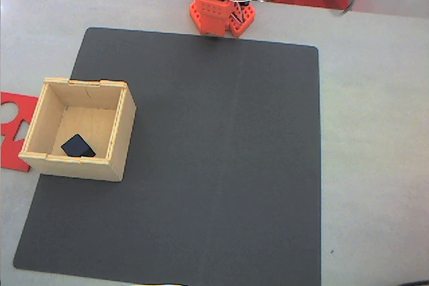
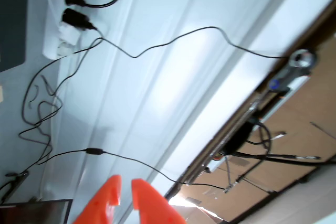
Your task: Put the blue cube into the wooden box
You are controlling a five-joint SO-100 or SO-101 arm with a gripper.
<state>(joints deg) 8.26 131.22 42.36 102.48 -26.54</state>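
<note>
1. Red cut-out sheet (image 1: pixel 12 128) lies flat at the far left of the fixed view, on the pale table (image 1: pixel 375 132), its right part hidden behind the box.
2. Just right of it stands the wooden box (image 1: pixel 120 132), on the left part of the dark mat (image 1: pixel 228 165), open side up.
3. Inside the box, the blue cube (image 1: pixel 78 146) rests on the floor near the front wall, turned cornerwise to the walls.
4. Further right, at the top edge of the fixed view, the orange arm base (image 1: pixel 221 11) sits just beyond the mat's far edge, with white cables running off behind it.
5. In the wrist view, a white power strip (image 2: pixel 65 24) with black plugs shows at upper left; thin black cables trail across a pale wall.
6. At the bottom of that view, the gripper (image 2: pixel 123 192) pokes in with its two orange fingertips nearly together, only a narrow gap between them, holding nothing.
</note>
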